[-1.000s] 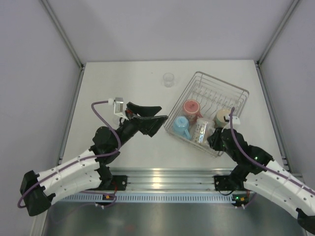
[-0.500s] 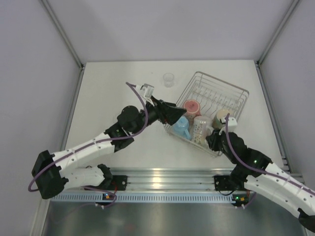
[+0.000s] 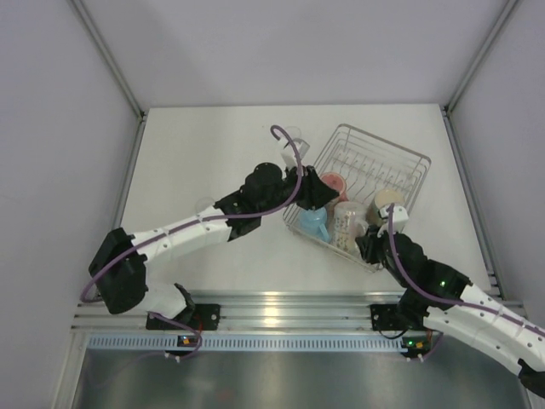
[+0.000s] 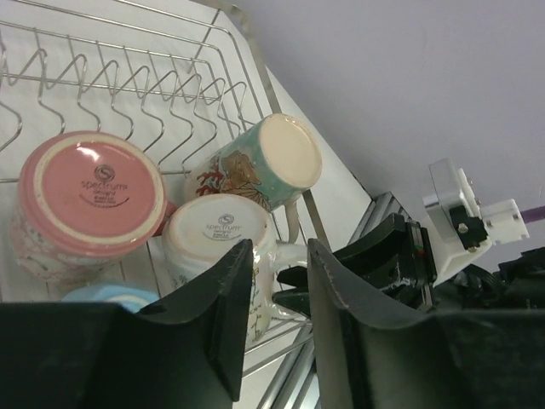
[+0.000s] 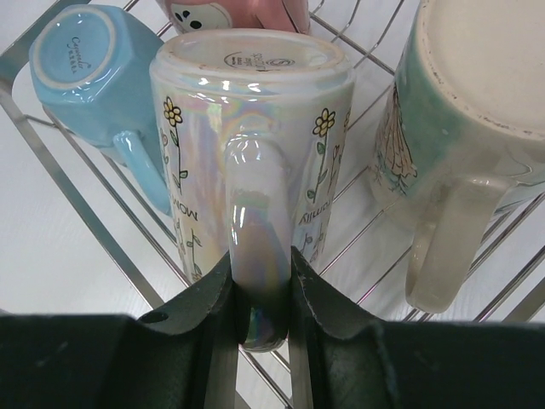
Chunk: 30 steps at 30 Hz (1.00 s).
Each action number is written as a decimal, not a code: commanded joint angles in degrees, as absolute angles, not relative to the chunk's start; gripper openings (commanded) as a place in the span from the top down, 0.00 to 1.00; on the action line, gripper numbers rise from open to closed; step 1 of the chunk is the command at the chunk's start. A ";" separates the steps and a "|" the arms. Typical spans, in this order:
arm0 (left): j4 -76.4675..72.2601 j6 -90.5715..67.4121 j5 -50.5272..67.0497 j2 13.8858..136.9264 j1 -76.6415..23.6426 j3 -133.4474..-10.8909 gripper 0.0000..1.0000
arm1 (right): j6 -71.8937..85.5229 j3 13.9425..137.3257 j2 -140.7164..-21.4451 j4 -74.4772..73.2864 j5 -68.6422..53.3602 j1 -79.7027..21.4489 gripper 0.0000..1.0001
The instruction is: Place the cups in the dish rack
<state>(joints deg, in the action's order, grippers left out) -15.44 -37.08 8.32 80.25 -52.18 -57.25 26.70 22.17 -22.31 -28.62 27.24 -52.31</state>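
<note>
The dish rack [image 3: 400, 153] stands at the right and holds several upside-down cups. These are a pink cup [image 3: 334, 183], a light blue cup [image 3: 313, 220], an iridescent flowered mug [image 3: 345, 220] and a teal-and-cream patterned mug [image 3: 387, 202]. My right gripper [image 5: 260, 273] is shut on the flowered mug's handle [image 5: 255, 221] at the rack's near edge. My left gripper [image 4: 279, 256] hovers over the rack's left side, above the pink cup [image 4: 89, 200] and the flowered mug [image 4: 217, 234]. Its jaws stand narrowly open with nothing between them. A small clear glass [image 3: 292, 136] stands on the table left of the rack, partly behind the purple cable.
The plate slots [image 4: 128, 81] run along the rack's far side. The right gripper's black body [image 4: 375, 264] sits close in front of my left fingers. Grey walls enclose the table, and a metal rail [image 3: 281, 307] runs along the near edge.
My left arm has swung from the open table rightward over the rack, and its jaws have narrowed from wide open. The right gripper has kept its grip on the handle, barely moving.
</note>
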 commanded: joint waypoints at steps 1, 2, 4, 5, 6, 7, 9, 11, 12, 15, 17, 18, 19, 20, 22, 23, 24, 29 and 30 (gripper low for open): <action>-13.28 -35.16 13.18 83.75 -52.29 -63.62 0.64 | 26.02 23.55 -22.41 -21.27 28.83 -54.14 1.00; -11.71 -34.98 14.58 86.20 -52.21 -65.81 0.67 | 25.93 23.55 -22.85 -21.10 28.83 -54.23 1.00; -9.41 -34.54 15.55 88.58 -52.29 -68.10 0.74 | 26.02 23.64 -23.20 -21.09 29.35 -54.84 1.00; -7.40 -34.19 16.25 90.94 -52.29 -70.03 0.76 | 26.10 23.73 -23.64 -21.09 29.44 -54.84 1.00; -6.34 -33.93 16.35 91.92 -52.29 -70.92 0.77 | 26.19 23.82 -23.90 -21.09 29.70 -55.28 1.00; -5.55 -33.49 16.26 92.89 -52.29 -72.49 0.78 | 26.19 23.91 -24.43 -21.27 29.71 -55.37 1.00; -3.09 -33.05 15.74 95.35 -52.29 -73.82 0.79 | 26.28 24.08 -25.05 -21.27 30.23 -55.98 1.00; -1.59 -32.35 15.38 96.58 -52.29 -75.66 0.80 | 26.45 24.17 -25.40 -21.18 30.67 -56.51 1.00; -0.28 -32.26 15.21 97.64 -52.29 -76.11 0.81 | 26.54 24.17 -25.40 -21.36 31.28 -57.04 1.00; 1.39 -31.82 15.38 98.44 -52.38 -76.90 0.81 | 26.72 24.35 -25.66 -21.62 31.73 -57.92 1.00; 2.11 -31.73 15.47 98.70 -52.38 -76.90 0.81 | 27.07 24.61 -26.01 -21.88 32.25 -58.36 1.00; 2.28 -31.64 15.73 98.79 -52.38 -76.90 0.81 | 27.07 24.70 -26.19 -21.97 32.34 -58.53 1.00; 2.55 -31.55 16.17 98.70 -52.38 -76.90 0.81 | 27.16 24.70 -26.37 -22.15 32.60 -58.62 1.00; 2.64 -31.47 16.43 98.79 -52.38 -76.90 0.81 | 27.33 24.87 -26.72 -22.24 32.78 -58.80 1.00; 2.81 -31.38 17.05 98.79 -52.38 -76.90 0.81 | 27.42 25.14 -27.33 -22.41 32.96 -59.06 0.98; 3.07 -31.29 17.57 98.79 -52.38 -76.90 0.81 | 27.68 25.40 -27.77 -22.59 33.05 -59.15 0.98; 3.16 -31.29 17.84 98.70 -52.38 -76.73 0.81 | 27.77 25.40 -28.03 -22.76 33.22 -59.41 0.97; 3.16 -30.94 19.33 98.44 -52.47 -76.20 0.82 | 28.65 25.75 -28.13 -23.73 34.36 -59.77 0.89; 3.08 -30.85 20.03 98.35 -52.47 -76.20 0.82 | 28.91 25.84 -28.04 -24.17 34.54 -59.85 0.86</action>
